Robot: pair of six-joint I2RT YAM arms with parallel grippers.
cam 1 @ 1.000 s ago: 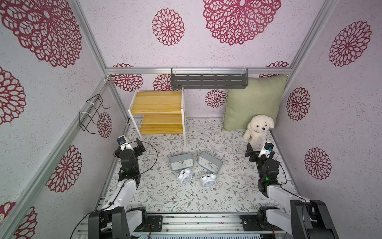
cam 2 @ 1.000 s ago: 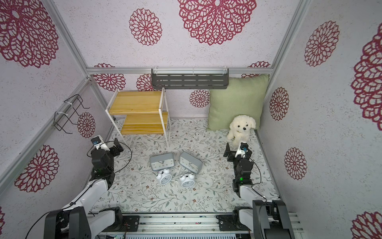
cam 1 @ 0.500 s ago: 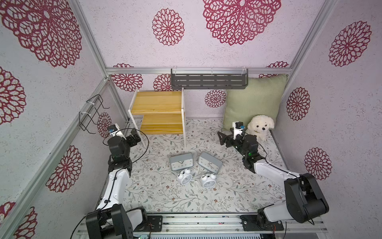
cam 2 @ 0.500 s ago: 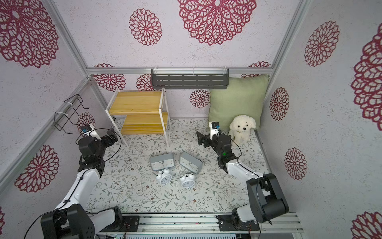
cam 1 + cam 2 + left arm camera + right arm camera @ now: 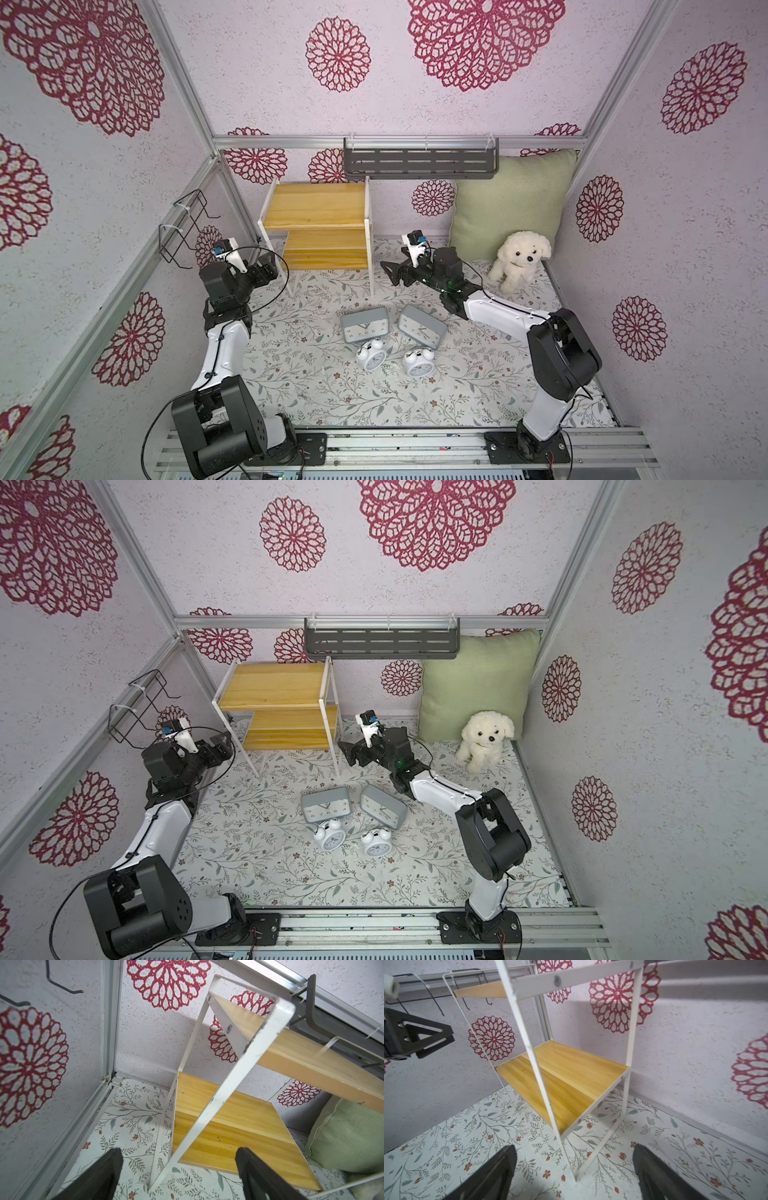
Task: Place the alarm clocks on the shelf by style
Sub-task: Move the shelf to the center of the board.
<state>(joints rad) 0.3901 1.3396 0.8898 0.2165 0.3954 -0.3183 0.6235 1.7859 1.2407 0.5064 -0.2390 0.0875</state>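
Observation:
The shelf (image 5: 316, 224) (image 5: 278, 704), yellow boards in a white frame, stands at the back left with both tiers bare. Two grey alarm clocks (image 5: 365, 327) (image 5: 422, 331) lie mid-floor, and two white twin-bell alarm clocks (image 5: 372, 357) (image 5: 419, 362) sit just in front of them. My left gripper (image 5: 268, 270) (image 5: 178, 1153) is open and empty at the shelf's left front leg, facing that side frame (image 5: 228, 1076). My right gripper (image 5: 390, 276) (image 5: 574, 1149) is open and empty beside the shelf's right front leg (image 5: 593, 1159). Neither touches a clock.
A green pillow (image 5: 511, 203) leans in the back right corner with a white plush dog (image 5: 519, 259) before it. A dark grey slotted rack (image 5: 419, 162) hangs on the back wall above the shelf. A black wire rack (image 5: 183, 226) hangs on the left wall.
Both arms have reached from the front toward the shelf. The right arm swung left across the floor to the shelf's right side. The clocks have not moved.

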